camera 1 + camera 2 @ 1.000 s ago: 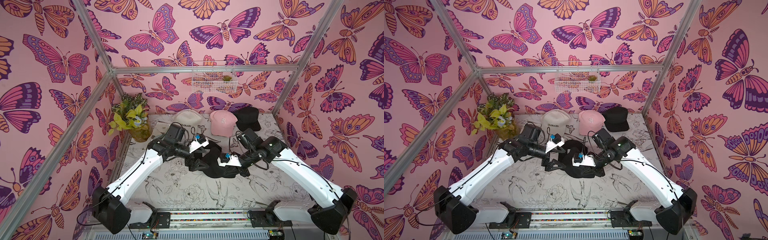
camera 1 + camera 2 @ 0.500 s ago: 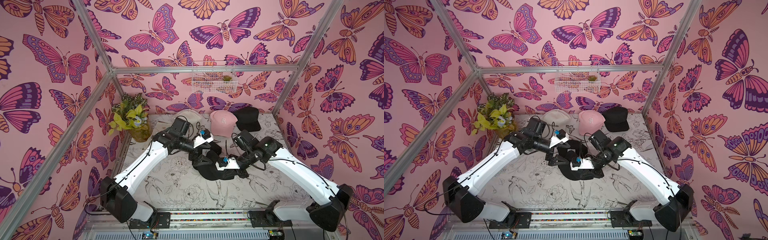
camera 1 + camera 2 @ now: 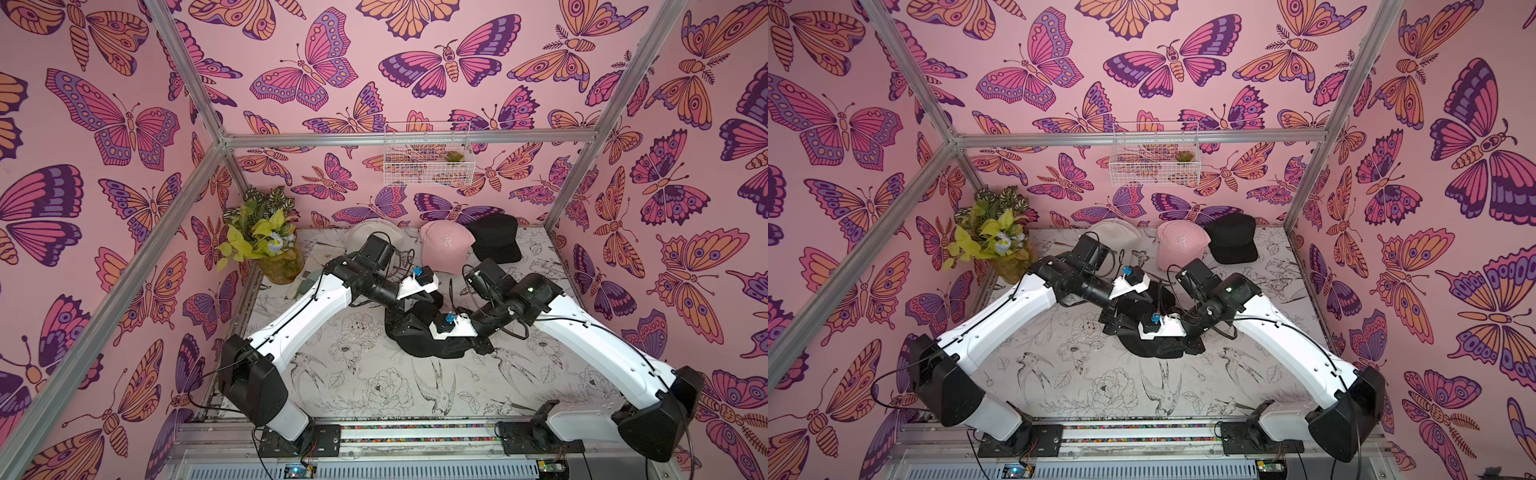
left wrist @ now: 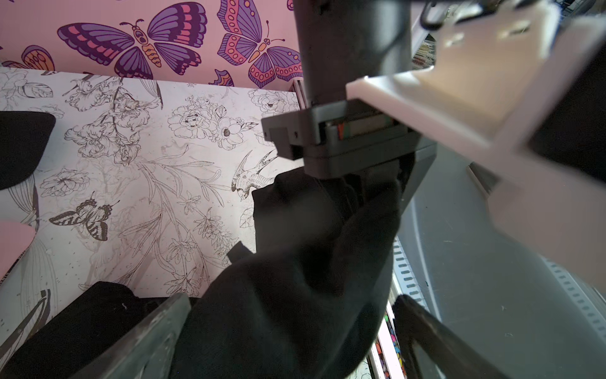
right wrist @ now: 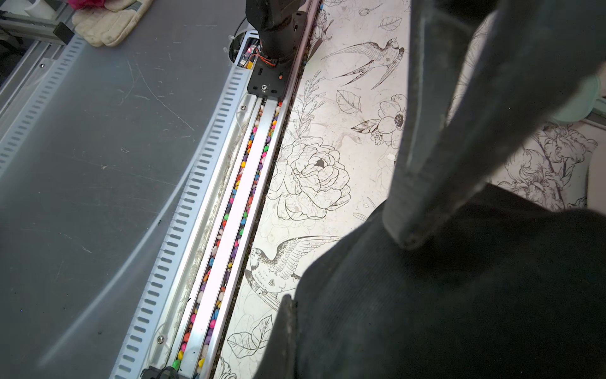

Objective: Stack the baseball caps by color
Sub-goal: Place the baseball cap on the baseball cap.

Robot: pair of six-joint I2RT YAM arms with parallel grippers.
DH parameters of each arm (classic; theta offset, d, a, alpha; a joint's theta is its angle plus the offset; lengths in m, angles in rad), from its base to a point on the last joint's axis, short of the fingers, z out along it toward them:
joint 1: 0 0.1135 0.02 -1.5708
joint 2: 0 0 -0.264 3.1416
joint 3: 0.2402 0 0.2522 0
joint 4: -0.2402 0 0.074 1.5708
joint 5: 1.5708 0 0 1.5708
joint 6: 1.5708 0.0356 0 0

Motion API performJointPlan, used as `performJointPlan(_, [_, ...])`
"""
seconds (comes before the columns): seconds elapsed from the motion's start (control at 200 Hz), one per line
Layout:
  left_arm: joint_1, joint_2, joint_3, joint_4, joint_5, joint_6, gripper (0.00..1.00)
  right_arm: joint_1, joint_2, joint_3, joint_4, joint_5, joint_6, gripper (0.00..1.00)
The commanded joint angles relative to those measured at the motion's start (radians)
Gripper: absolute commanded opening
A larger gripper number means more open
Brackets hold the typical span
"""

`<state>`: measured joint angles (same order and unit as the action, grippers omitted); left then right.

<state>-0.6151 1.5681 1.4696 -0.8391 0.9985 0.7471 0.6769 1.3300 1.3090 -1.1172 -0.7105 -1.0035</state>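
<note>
A black baseball cap (image 3: 419, 351) (image 3: 1154, 351) is held crumpled above mid-table. My right gripper (image 3: 444, 349) (image 4: 354, 193) is shut on its fabric (image 5: 459, 295); only one finger (image 5: 288, 315) shows beside the cloth. My left gripper (image 3: 403, 322) (image 4: 292, 300) reaches down from the back, open wide, its fingers (image 4: 157, 328) astride the cap's black cloth (image 4: 278, 311). Against the back wall sit a cream cap (image 3: 370, 232), partly hidden by the left arm, a pink cap (image 3: 446, 245) with a white logo, and another black cap (image 3: 494, 241).
A potted plant (image 3: 266, 245) fills the back left corner, with a small teal brush (image 3: 311, 280) beside it. A white wire basket (image 3: 428, 160) hangs on the back wall. A rail with coloured beads (image 5: 229, 213) runs along the table's front edge.
The left arm has swung in, its wrist now angled down over the black cap. The cap has shifted a little leftward. The right gripper keeps its hold.
</note>
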Motion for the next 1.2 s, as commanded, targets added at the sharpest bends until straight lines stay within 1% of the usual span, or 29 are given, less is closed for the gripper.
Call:
performJointPlan(0.0, [-0.011,0.013,0.014,-0.060,0.043,0.044,0.96,0.007,0.008,0.012,0.035,-0.017,-0.019,0.00])
performJointPlan(0.06, [-0.012,0.016,0.015,-0.065,0.051,0.046,0.92,0.007,0.012,0.013,0.046,-0.018,-0.017,0.00])
performJointPlan(0.165, [-0.015,0.021,0.021,-0.082,0.071,0.061,0.79,0.007,0.026,0.020,0.058,-0.017,-0.013,0.00])
performJointPlan(0.23, [-0.014,0.017,0.020,-0.095,0.070,0.073,0.60,0.008,0.031,0.022,0.060,-0.013,-0.011,0.00])
performJointPlan(0.315, [-0.015,0.012,0.016,-0.096,0.049,0.074,0.26,0.007,0.035,0.022,0.061,-0.006,-0.002,0.00])
performJointPlan(0.34, [-0.014,0.010,0.015,-0.095,0.042,0.073,0.17,0.006,0.035,0.023,0.060,-0.004,0.003,0.00])
performJointPlan(0.39, [-0.014,0.006,0.014,-0.096,0.024,0.071,0.00,0.006,0.032,0.021,0.055,-0.002,0.008,0.05])
performJointPlan(0.441, [-0.010,0.001,0.017,-0.095,0.013,0.065,0.00,0.005,0.025,0.019,0.043,-0.004,0.009,0.12])
performJointPlan(0.546, [0.027,-0.017,0.020,-0.074,0.029,0.029,0.00,-0.019,-0.003,-0.017,0.049,-0.038,0.007,0.19])
performJointPlan(0.611, [0.064,-0.034,0.010,-0.028,0.095,-0.013,0.00,-0.052,-0.020,-0.048,0.072,-0.080,0.018,0.24])
performJointPlan(0.651, [0.092,-0.047,-0.001,0.018,0.131,-0.062,0.00,-0.074,-0.030,-0.067,0.088,-0.112,0.021,0.26])
performJointPlan(0.686, [0.108,-0.059,-0.016,0.062,0.147,-0.107,0.00,-0.093,-0.039,-0.083,0.108,-0.140,0.022,0.27])
performJointPlan(0.731, [0.122,-0.077,-0.031,0.111,0.139,-0.155,0.00,-0.111,-0.049,-0.104,0.138,-0.177,0.020,0.28])
performJointPlan(0.826, [0.138,-0.119,-0.075,0.185,0.120,-0.210,0.00,-0.132,-0.062,-0.143,0.231,-0.216,0.036,0.29])
performJointPlan(0.976, [0.200,-0.172,-0.137,0.300,0.195,-0.309,0.00,-0.167,-0.042,-0.164,0.259,-0.285,0.006,0.31])
performJointPlan(1.191, [0.231,-0.210,-0.183,0.319,0.186,-0.328,0.00,-0.212,-0.022,-0.173,0.249,-0.346,-0.029,0.32])
